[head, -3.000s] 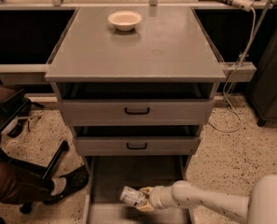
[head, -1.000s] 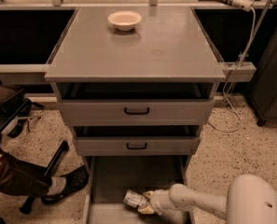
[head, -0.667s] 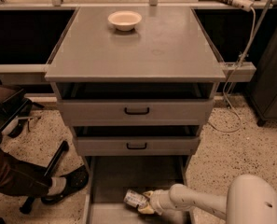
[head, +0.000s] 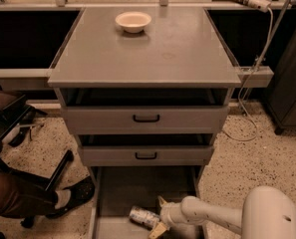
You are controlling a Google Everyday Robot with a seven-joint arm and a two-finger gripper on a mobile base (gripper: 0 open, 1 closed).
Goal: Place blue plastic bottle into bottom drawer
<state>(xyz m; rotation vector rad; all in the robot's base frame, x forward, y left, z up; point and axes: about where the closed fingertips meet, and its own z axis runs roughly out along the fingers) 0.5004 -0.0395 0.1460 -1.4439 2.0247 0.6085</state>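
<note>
The blue plastic bottle (head: 141, 216) lies on its side on the floor of the bottom drawer (head: 137, 188), near the drawer's front. The drawer is pulled out under the cabinet. My gripper (head: 159, 216) is low inside the drawer, just right of the bottle. Its fingers (head: 162, 202) are spread apart around the bottle's right end, wider than the bottle. My white arm reaches in from the lower right.
Two upper drawers with black handles (head: 146, 118) stand slightly open above. A cream bowl (head: 133, 21) sits on the cabinet top (head: 147, 54). A person's leg and shoe (head: 75, 194) and a chair base are at the left. A cable (head: 247, 108) hangs at the right.
The bottle has come down onto the drawer floor. My fingers have spread apart from it. The person's leg at the left has shifted a little.
</note>
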